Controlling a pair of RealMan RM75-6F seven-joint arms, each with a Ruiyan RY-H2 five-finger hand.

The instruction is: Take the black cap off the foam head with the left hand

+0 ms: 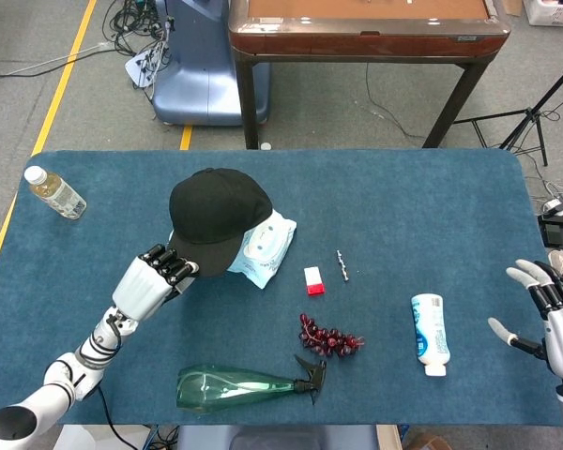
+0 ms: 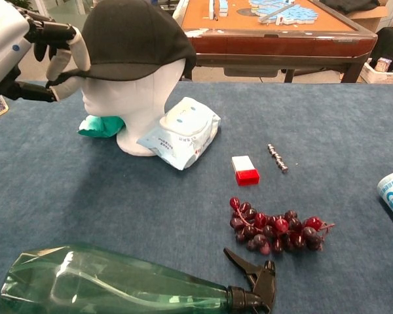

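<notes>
The black cap (image 1: 216, 214) (image 2: 139, 36) sits on the white foam head (image 2: 139, 98), its brim tipped up so the face shows in the chest view. My left hand (image 1: 153, 282) (image 2: 33, 52) grips the brim at its front edge, thumb under and fingers over. From above, the cap hides most of the foam head. My right hand (image 1: 551, 319) hovers at the table's far right edge with its fingers spread and nothing in it.
A white wipes pack (image 1: 265, 247) and a teal cloth (image 2: 99, 125) lie against the head's base. A green spray bottle (image 1: 239, 385), red grapes (image 1: 330, 338), a small red-white box (image 1: 313, 279), a bolt (image 1: 342, 265), a white tube (image 1: 431, 333) and a water bottle (image 1: 56, 192) lie around.
</notes>
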